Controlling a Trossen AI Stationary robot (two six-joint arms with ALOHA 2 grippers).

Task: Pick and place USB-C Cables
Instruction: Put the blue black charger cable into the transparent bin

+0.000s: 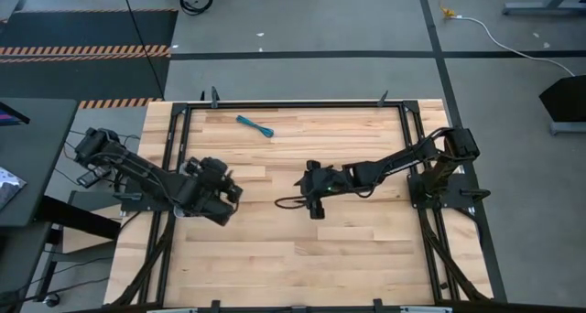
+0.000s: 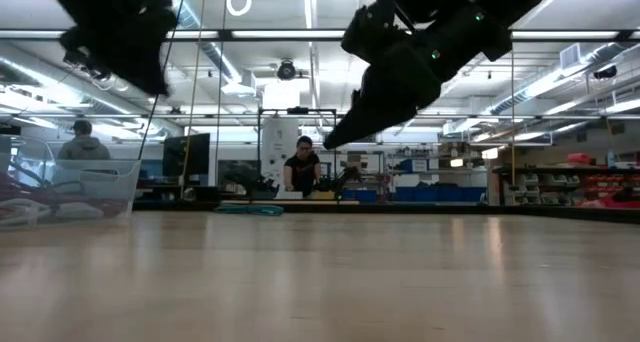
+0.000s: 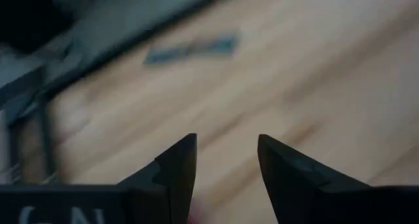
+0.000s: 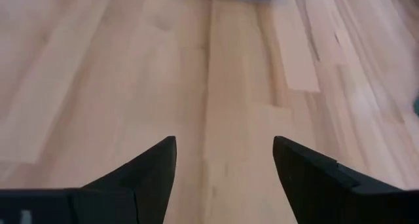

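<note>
- Pale butcher-block wooden table (image 1: 275, 258) in a black metal frame; grey concrete floor around it.
- Thin teal USB-C cable (image 1: 255, 125) lies near the far edge, well apart from both arms.
- Left gripper (image 3: 226, 162) over mid-left, fingers spread, holding nothing.
- Right gripper (image 4: 224, 162) near centre, fingers spread, holding nothing.
- Beyond: a workshop with a seated person (image 2: 301, 168).

Grey concrete floor (image 1: 302, 29) with hazard-striped mats (image 1: 82, 29) fills the upper frame. Ceiling strip lights (image 2: 560, 82) glow above what seem shelves (image 2: 560, 187) at right. A person (image 2: 301, 170) sits mid-frame.
</note>
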